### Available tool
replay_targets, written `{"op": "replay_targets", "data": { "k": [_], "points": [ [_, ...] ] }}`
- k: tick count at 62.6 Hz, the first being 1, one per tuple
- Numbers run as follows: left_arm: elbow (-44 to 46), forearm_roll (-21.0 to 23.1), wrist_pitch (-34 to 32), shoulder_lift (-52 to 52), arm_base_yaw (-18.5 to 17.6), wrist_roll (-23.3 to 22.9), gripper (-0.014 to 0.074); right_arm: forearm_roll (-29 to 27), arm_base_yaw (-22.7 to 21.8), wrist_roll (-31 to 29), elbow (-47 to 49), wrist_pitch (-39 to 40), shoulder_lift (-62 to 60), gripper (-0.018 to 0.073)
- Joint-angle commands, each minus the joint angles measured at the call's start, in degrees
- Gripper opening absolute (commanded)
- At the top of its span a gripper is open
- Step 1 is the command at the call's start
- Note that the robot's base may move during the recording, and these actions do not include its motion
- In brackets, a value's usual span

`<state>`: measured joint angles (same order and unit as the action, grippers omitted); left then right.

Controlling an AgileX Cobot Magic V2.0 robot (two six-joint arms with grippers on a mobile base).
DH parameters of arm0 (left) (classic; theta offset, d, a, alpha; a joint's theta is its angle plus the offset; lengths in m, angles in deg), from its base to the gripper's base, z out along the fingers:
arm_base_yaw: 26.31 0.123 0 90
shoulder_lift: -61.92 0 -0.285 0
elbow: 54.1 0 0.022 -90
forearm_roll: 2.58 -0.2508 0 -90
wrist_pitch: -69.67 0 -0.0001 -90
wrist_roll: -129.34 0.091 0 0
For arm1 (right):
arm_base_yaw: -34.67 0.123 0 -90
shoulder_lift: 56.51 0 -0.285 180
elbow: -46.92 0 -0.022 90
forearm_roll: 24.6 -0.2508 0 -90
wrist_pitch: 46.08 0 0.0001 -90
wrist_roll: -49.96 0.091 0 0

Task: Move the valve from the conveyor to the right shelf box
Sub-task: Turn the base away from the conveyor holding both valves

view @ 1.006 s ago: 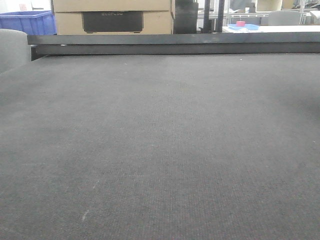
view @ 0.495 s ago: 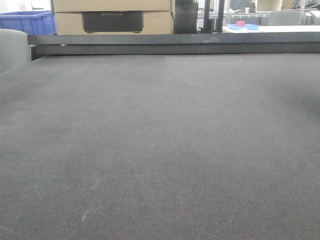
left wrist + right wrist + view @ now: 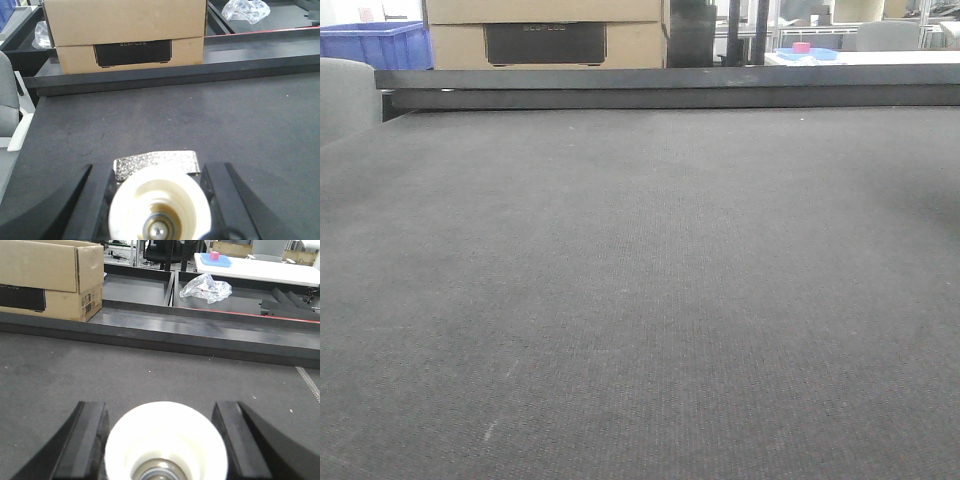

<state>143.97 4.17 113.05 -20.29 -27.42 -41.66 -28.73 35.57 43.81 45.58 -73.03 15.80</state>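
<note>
In the left wrist view a valve (image 3: 159,200) fills the space between my left gripper's (image 3: 157,167) black fingers (image 3: 97,192). Its white cap faces the camera and its silvery body (image 3: 155,162) sticks out beyond. My left gripper is shut on it above the dark grey conveyor (image 3: 200,115). The right wrist view shows another valve (image 3: 165,435), white cap toward the camera. My right gripper (image 3: 160,405) is shut on it over the conveyor (image 3: 150,375). In the front view the conveyor (image 3: 640,300) lies bare, with no gripper or valve showing. The right shelf box is out of view.
A black rail (image 3: 670,85) runs along the belt's far edge. Behind it stands a cardboard box (image 3: 125,30), with a blue bin (image 3: 375,45) at far left. A crumpled plastic bag (image 3: 205,288) lies beyond the rail. A grey chair (image 3: 7,100) stands at the left.
</note>
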Motion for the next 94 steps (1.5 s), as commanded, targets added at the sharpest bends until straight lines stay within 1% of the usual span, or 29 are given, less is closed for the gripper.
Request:
{"op": "replay_targets", "data": {
  "k": [1,94],
  "points": [
    [0.7,0.6,-2.8,0.5,-0.4,-0.4,-0.0111,0.4,-0.4,-0.4,0.7,4.7,-1.1,-0.0162],
    [0.7,0.6,-2.8,0.5,-0.4,-0.4,-0.0111,0.4,-0.4,-0.4,0.7,4.7,-1.1,-0.0162]
  ]
}}
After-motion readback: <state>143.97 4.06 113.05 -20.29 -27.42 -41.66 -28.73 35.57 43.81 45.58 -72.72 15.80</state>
